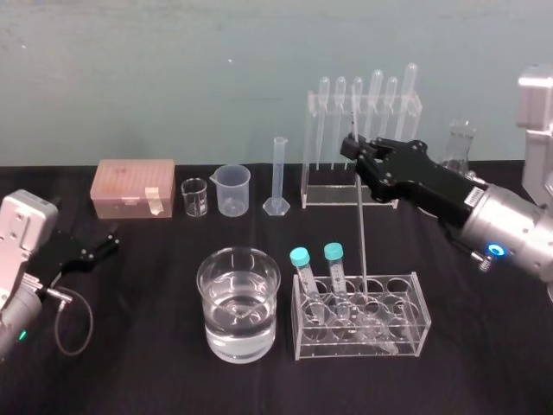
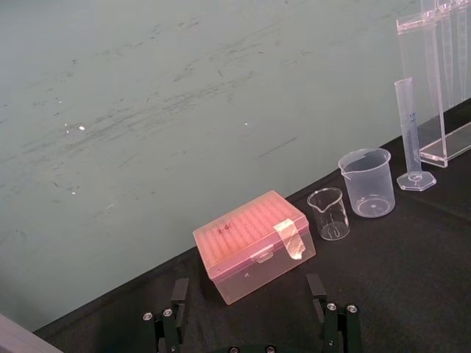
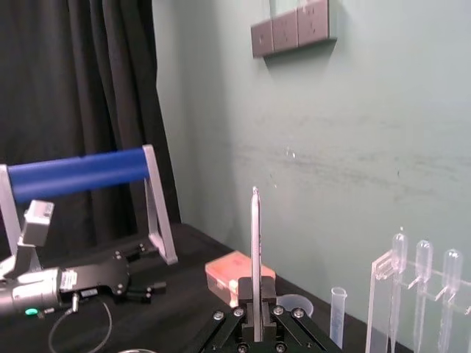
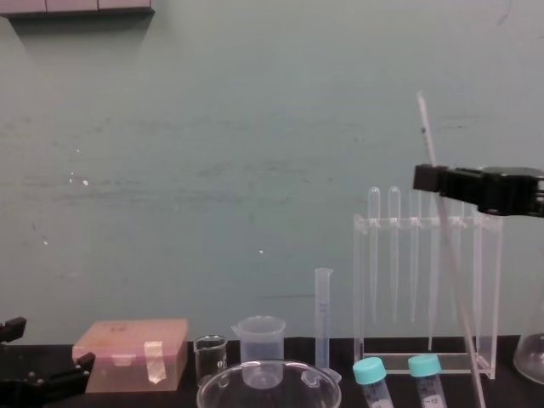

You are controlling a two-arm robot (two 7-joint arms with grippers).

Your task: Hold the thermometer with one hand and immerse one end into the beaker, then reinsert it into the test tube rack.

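The thermometer (image 1: 360, 216), a long thin glass rod, stands nearly upright with its lower end in a hole of the low clear test tube rack (image 1: 406, 328) at the front right. My right gripper (image 1: 352, 147) is shut on the rod near its top. The right wrist view shows the thermometer (image 3: 255, 250) rising from between the closed fingers, and in the chest view the thermometer (image 4: 446, 255) slants through the right gripper (image 4: 429, 178). The wide glass beaker (image 1: 238, 303), part full of water, sits just left of the rack. My left gripper (image 1: 108, 244) rests open at the far left.
Two blue-capped tubes (image 1: 302, 268) stand in the rack's left holes. Along the back are a pink tip box (image 1: 133, 187), a tiny glass beaker (image 1: 194, 197), a small plastic beaker (image 1: 233, 188), a measuring cylinder (image 1: 279, 177), a tall pipette stand (image 1: 363, 138) and a flask (image 1: 460, 145).
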